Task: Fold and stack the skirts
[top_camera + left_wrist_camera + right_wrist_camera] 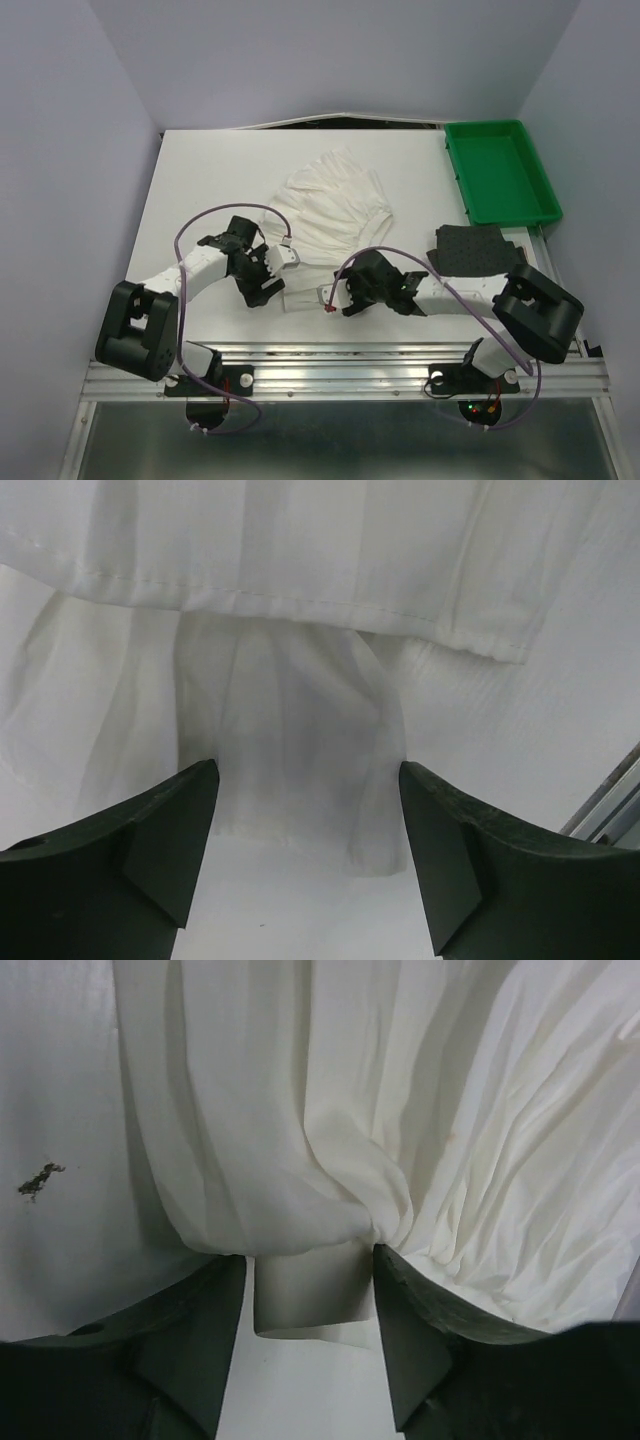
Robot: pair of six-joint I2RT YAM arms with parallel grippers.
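White skirt [335, 205] spread at centre of table [210, 180], one edge toward near edge. Dark skirt [475, 250] lies flat near right edge, just nearer than green tray [495, 165] in far right corner. Left end effector [308, 770] open, fingers wide apart over white cloth. Right end effector [310, 1255]: fingers apart, fold of white skirt between them; whether gripped cannot tell.
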